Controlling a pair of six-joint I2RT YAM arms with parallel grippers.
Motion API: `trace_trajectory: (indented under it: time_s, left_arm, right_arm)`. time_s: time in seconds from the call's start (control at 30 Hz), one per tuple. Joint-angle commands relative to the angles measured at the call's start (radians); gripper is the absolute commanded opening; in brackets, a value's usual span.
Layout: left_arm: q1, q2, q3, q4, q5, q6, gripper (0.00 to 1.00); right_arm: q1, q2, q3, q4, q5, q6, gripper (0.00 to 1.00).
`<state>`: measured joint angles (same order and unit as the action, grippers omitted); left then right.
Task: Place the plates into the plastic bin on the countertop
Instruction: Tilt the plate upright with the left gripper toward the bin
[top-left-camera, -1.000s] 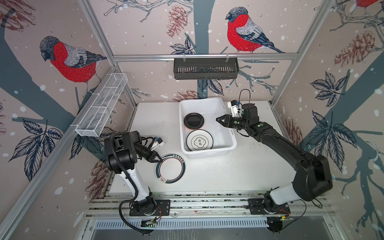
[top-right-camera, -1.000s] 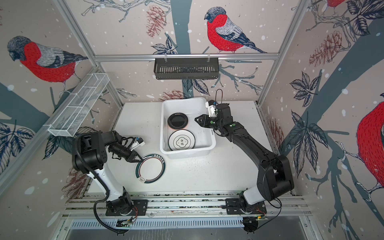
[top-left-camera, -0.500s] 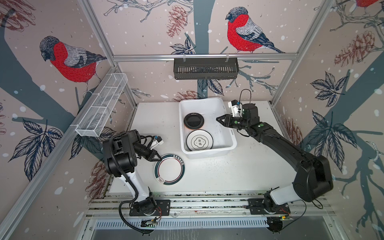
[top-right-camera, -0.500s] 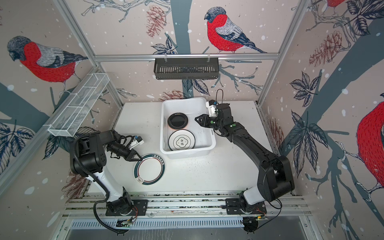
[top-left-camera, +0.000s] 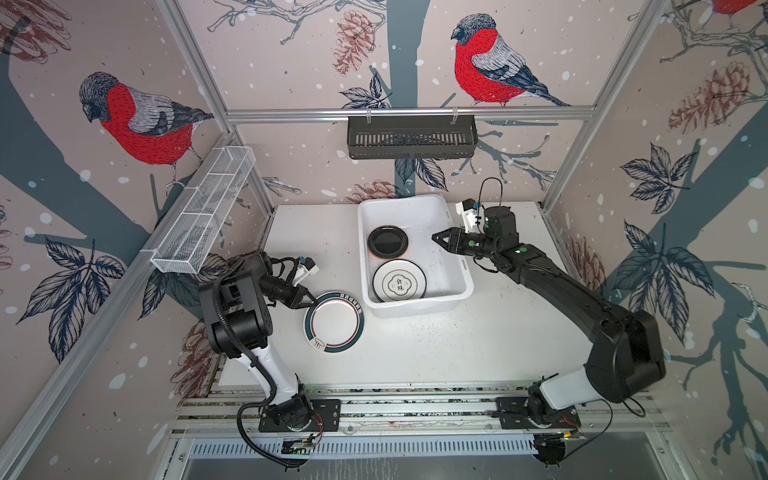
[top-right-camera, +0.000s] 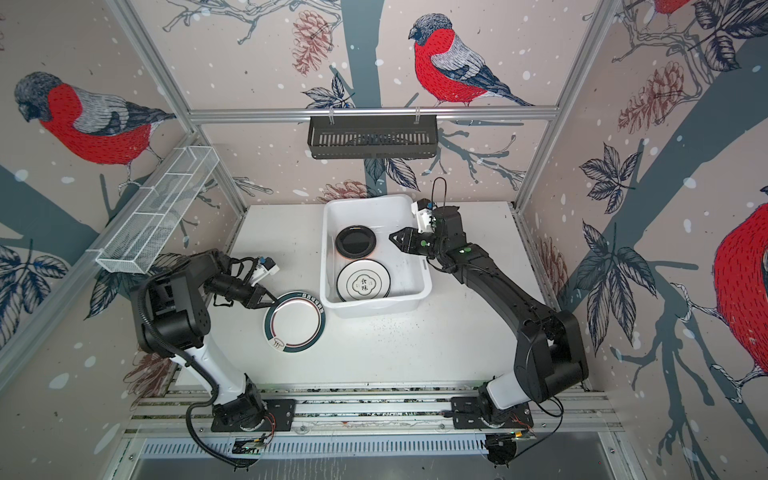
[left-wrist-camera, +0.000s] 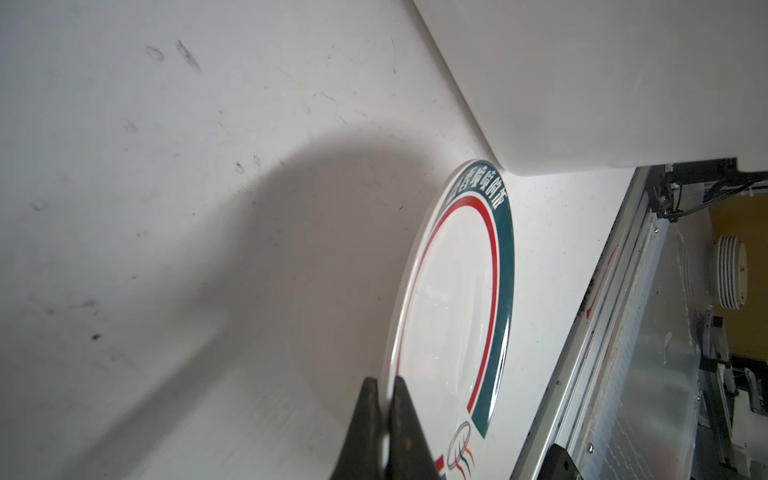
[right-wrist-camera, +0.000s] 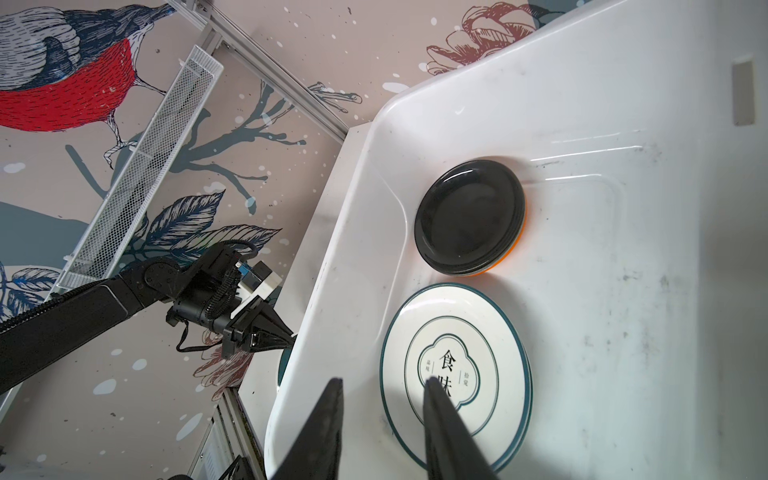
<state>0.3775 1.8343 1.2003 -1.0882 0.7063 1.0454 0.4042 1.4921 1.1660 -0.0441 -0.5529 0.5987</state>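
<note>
Item 1: green-rimmed plate (top-left-camera: 334, 322), held up off the table (top-left-camera: 478, 345) just off the plastic bin's (top-left-camera: 415, 309) 7 o'clock corner. My left jaws pinch its rim at 10 o'clock. I judge it an edge grip because a flat plate offers no other hold.

Item 2: black plate (top-left-camera: 387, 241) and lettered white plate (top-left-camera: 399, 284), lying in the bin.

Right jaws: spread, empty, above the bin's 3 o'clock wall, probably parked clear.

In the plastic bin (top-left-camera: 436, 274), right half bare — plates (top-left-camera: 399, 284) (two stacks) crowd left.
</note>
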Motion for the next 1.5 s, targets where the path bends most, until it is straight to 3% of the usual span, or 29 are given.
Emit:
trace_trajectory:
  time_s: [0.0,0.27,0.63,1.07,1.47]
  left_arm:
    - [0.004,-0.007,0.023,-0.020,0.053,-0.021,0.00]
    - [0.037,0.013,0.051,0.016,0.132,-0.114,0.00]
    - [0.168,0.117,0.143,-0.009,0.307,-0.214,0.00]
    - [0.184,0.112,0.129,0.016,0.464,-0.284,0.00]
    - [0.193,0.113,0.134,0.036,0.598,-0.332,0.00]
  right_arm:
    - [0.001,0.005,0.012,0.033,-0.014,0.005,0.35]
    - [0.000,0.008,0.014,0.029,-0.018,-0.001,0.35]
    - [-0.004,0.017,0.020,0.027,-0.025,-0.005,0.35]
    - [-0.001,0.036,0.029,0.030,-0.045,-0.005,0.36]
    - [0.070,0.117,0.104,-0.026,-0.052,-0.062,0.40]
